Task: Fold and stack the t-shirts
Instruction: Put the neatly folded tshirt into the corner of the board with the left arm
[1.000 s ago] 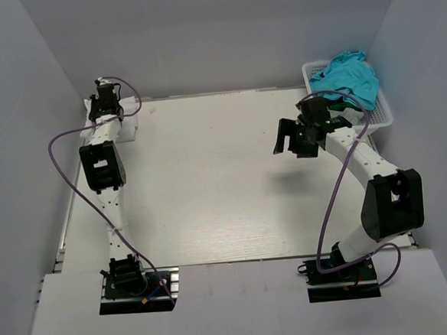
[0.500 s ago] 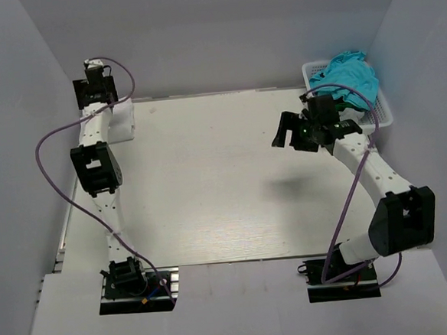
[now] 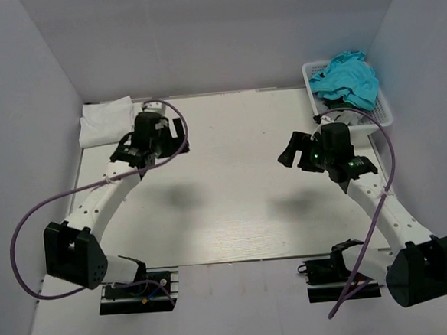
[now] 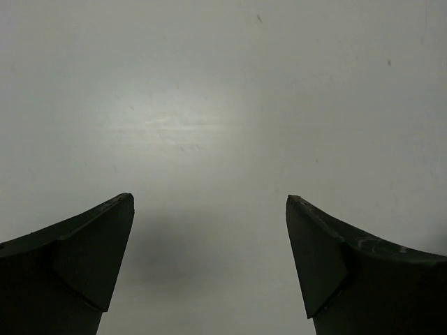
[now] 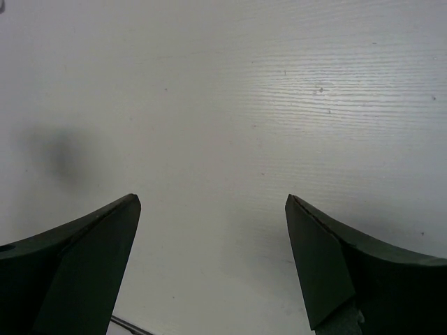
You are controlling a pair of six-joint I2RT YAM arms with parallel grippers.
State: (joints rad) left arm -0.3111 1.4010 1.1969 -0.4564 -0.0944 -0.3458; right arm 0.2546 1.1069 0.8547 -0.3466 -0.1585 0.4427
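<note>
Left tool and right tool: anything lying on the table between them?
Nothing. The top view shows only bare table between the left tool and right tool.

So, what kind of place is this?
Probably a robot test booth: plain grey walls close in a pale table, the left arm and right arm are bolted at its near edge, and a white basket holds a teal shirt.

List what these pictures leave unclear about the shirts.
- White t-shirt, top view: too small to tell fold layers or any label.
- Basket, top view: the teal t-shirt hides whatever lies beneath.
- Both wrist views: only bare table shows; no shirt in frame.
</note>
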